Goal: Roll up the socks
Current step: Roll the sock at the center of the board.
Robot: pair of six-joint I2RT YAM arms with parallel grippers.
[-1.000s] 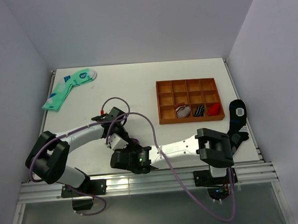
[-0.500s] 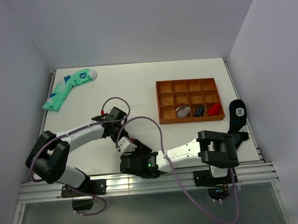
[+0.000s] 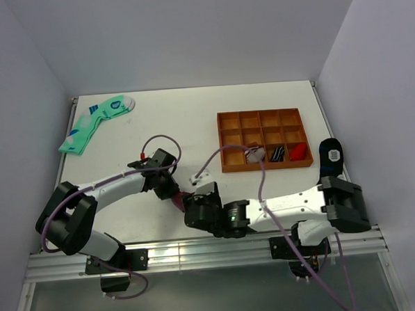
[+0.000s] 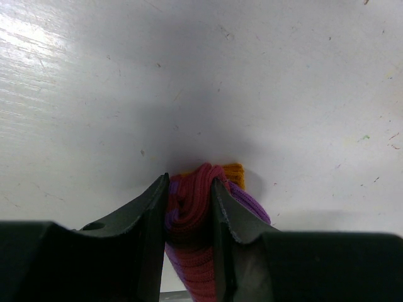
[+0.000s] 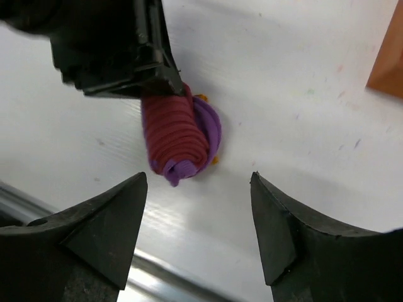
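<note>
Overhead plus two wrist close-ups.
Top camera looks down on the desk (image 3: 192,121); both wrist cameras closely share the socks (image 5: 177,135).

White table (image 3: 192,121) w/ pale lavender walls (image 3: 187,38) on 3 sides, even light.

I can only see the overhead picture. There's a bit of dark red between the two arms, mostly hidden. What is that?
Observer: The left wrist camera shows the socks, a tight maroon roll with purple and an orange-mustard edge.
Operator: Is anything gripping it?
Observer: Yes, the left gripper pinches the roll between its fingers.
Operator: And the other arm?
Observer: The right gripper is open, its fingers apart from the roll, not touching it.
</note>
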